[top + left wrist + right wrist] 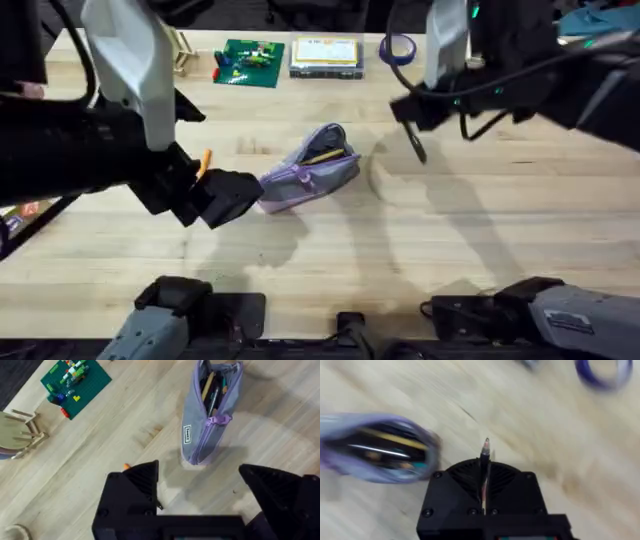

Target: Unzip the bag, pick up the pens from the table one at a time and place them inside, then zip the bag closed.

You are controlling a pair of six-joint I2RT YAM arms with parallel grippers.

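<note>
Wooden table (450, 240) holds the lavender bag (310, 170) at its centre (unzipped, pens visible inside). Right gripper (485, 460) hangs above and beside it, pinching a black pen (484, 452). Left gripper (200, 490) hovers spread wide near an orange pen (204, 162).

Left arm reaching in from the left edge, high over the worktop, its tool (222, 195) spread wide with nothing between the fingers. Right arm held lower, its tool (412, 128) clamped on a slim pen, pointing down.
</note>
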